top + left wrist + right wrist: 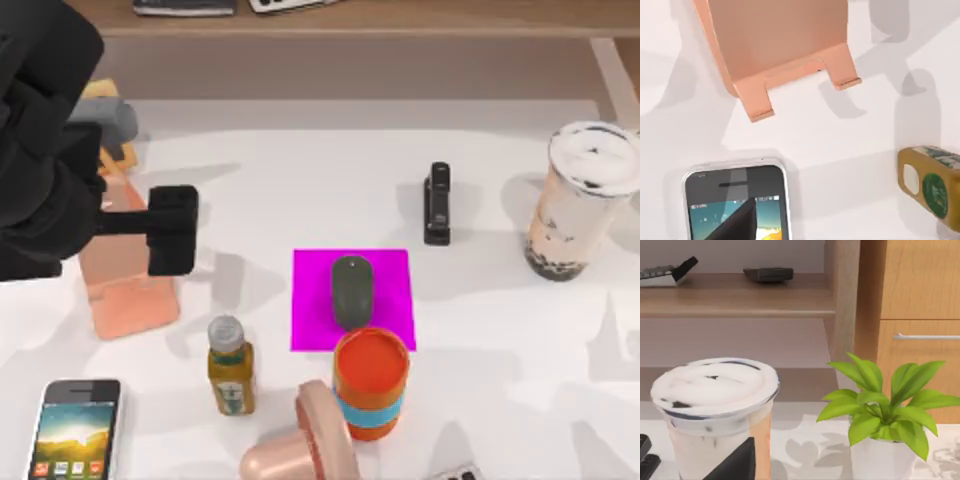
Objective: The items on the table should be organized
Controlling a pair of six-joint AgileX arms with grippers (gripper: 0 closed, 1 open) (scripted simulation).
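The mouse (351, 291) already sits on the magenta mat (385, 270), so one item looks placed. The smartphone (75, 430) lies flat beside the empty pink stand (125, 280); the milk-tea cup (583, 200) stands at the table's (500, 400) right. My left gripper (172, 230) hovers over the stand, apparently empty; how wide it stands I cannot tell.

smartphone (76, 428): lower end cut off by the top view's bottom edge; likewise in the left wrist view (737, 200).
milk-tea cup (715, 410): base cut off in the right wrist view.
yellow bottle (930, 185): partly cropped at the left wrist view's edge.
left arm (45, 140): hides the table's far-left corner.
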